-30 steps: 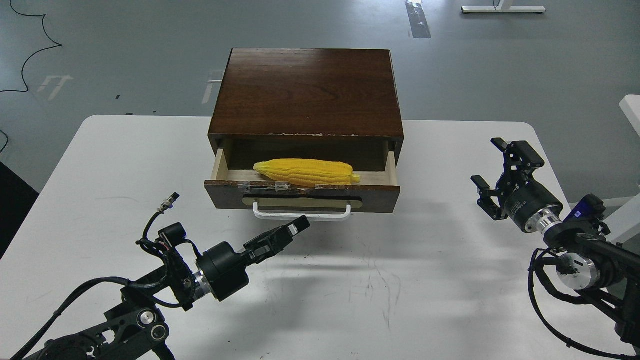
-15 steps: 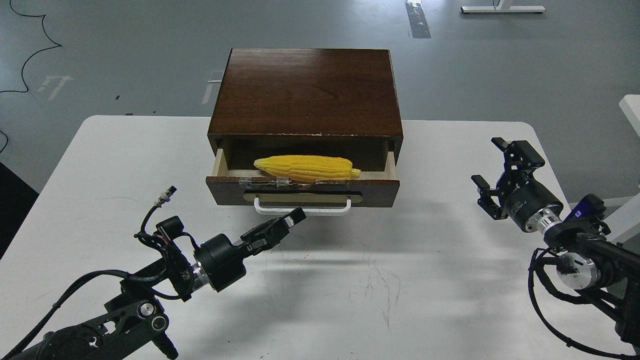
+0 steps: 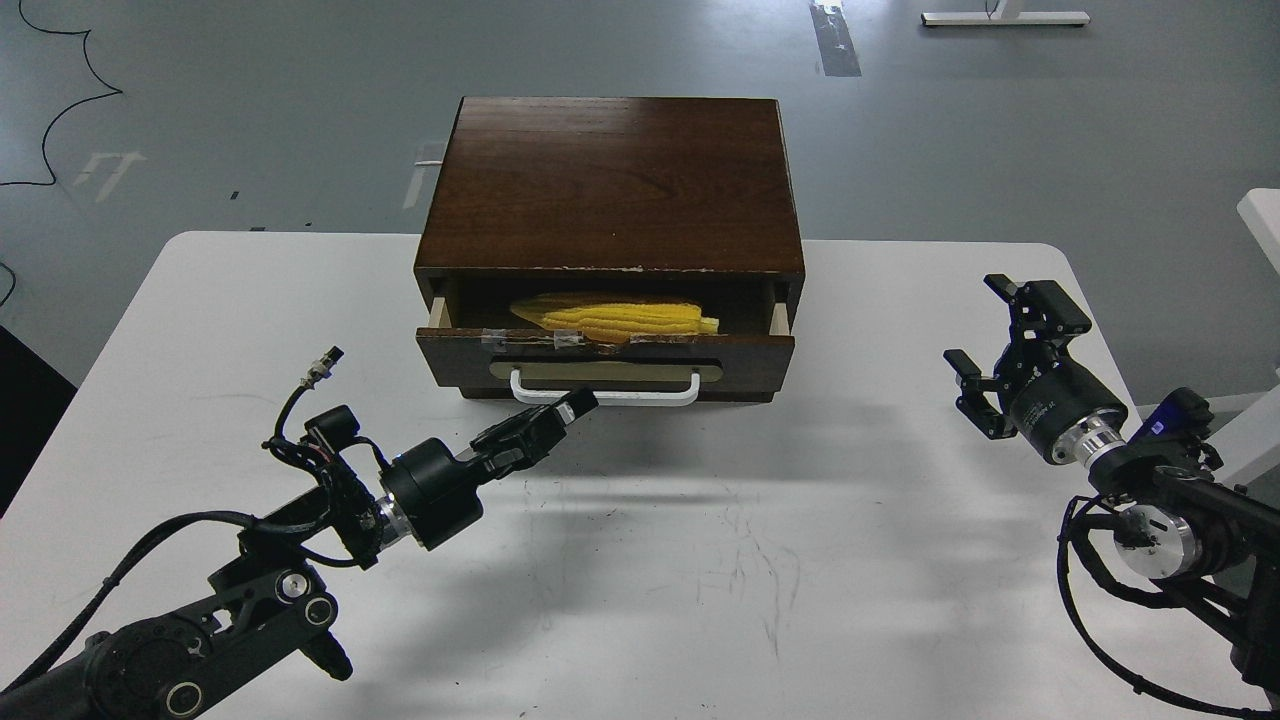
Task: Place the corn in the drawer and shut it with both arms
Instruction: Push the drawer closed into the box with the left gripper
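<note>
The yellow corn (image 3: 625,317) lies lengthwise inside the drawer (image 3: 605,365), which stands a little way out of the dark brown cabinet (image 3: 612,185); the cabinet top shades the cob's back half. The drawer front bears a tan plate and a white bar handle (image 3: 604,392). My left gripper (image 3: 575,408) is shut, empty, its tip against the handle's lower left part. My right gripper (image 3: 985,345) is open and empty, hovering over the table well right of the cabinet.
The white table (image 3: 700,560) carries the cabinet at its back middle. A plain brown panel sits under the drawer. Grey floor lies beyond the table, with a black cable at far left (image 3: 60,110).
My left gripper has moved forward against the handle, and the drawer has slid further into the cabinet, taking the corn with it. The right arm has not moved.
</note>
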Available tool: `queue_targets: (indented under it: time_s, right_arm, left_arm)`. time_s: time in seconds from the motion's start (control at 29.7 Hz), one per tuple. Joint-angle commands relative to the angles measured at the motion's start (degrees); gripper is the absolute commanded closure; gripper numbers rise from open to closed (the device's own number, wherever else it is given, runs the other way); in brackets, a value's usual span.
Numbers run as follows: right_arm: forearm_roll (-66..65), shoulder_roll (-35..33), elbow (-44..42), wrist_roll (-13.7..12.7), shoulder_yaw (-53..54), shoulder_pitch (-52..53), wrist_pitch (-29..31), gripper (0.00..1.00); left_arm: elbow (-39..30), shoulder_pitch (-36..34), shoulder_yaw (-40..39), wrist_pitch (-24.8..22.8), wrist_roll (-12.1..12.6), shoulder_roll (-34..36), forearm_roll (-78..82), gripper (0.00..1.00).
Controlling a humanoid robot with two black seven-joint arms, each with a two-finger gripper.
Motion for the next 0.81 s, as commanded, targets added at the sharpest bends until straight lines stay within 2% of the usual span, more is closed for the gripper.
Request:
queue_targets:
  time_s: [0.0, 0.3, 0.77]
  right_arm:
    - [0.1, 0.0, 0.0, 0.0, 0.0, -0.2, 0.0, 0.00]
    - [0.0, 0.0, 0.0, 0.0, 0.3, -0.5, 0.0, 0.00]
    - [0.1, 0.0, 0.1, 0.0, 0.4, -1.1, 0.0, 0.00]
  left_arm:
    - [3.4, -2.2, 0.1, 0.6, 0.0, -1.0, 0.1, 1.00]
    - [8.4, -5.9, 0.4, 1.9, 0.0, -3.2, 0.2, 1.00]
    - [10.1, -6.6, 0.5, 3.9, 0.0, -4.1, 0.2, 1.00]
